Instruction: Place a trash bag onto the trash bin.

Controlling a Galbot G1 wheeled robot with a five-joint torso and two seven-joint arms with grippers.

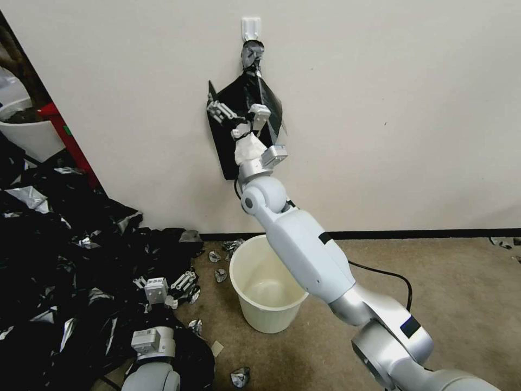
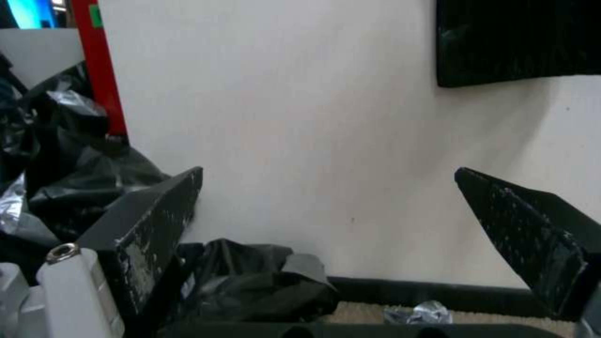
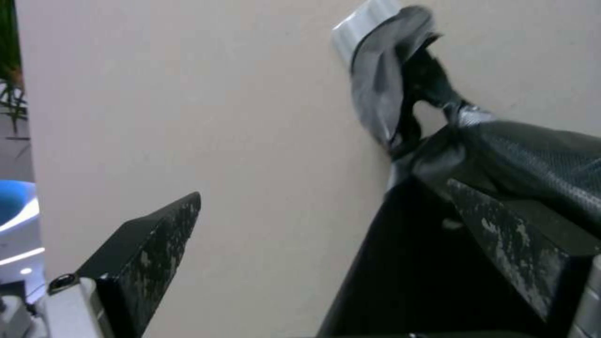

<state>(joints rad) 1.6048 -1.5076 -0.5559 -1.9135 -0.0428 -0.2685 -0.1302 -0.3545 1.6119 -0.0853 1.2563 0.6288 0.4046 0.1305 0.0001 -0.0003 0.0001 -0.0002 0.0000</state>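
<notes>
Right gripper [image 1: 237,115]: my fingers spread, raised to the wall, one fingertip over the black bundle [image 1: 247,117].
Black bundle: flat, kite-shaped, narrow neck on a white wall hook [image 1: 251,27].
Handling (judged): thin glossy film, light, limp, slippery; pinch an outer edge, not the neck.
Trash bin [image 1: 267,285]: cream, round, tapering, smooth; on carpet below, near the skirting.
Left gripper [image 1: 163,285]: spread, low, over the heap of black film [image 1: 59,260].

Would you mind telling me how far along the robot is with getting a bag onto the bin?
Early stage. Nothing is done: the trash bin stands unlined on the carpet. In hand: the right gripper, fingers open, is raised at the black bundle hanging from the wall hook, not gripping it. The left gripper hangs open, low by the black plastic heap. Left: taking a bag and fitting it.
</notes>
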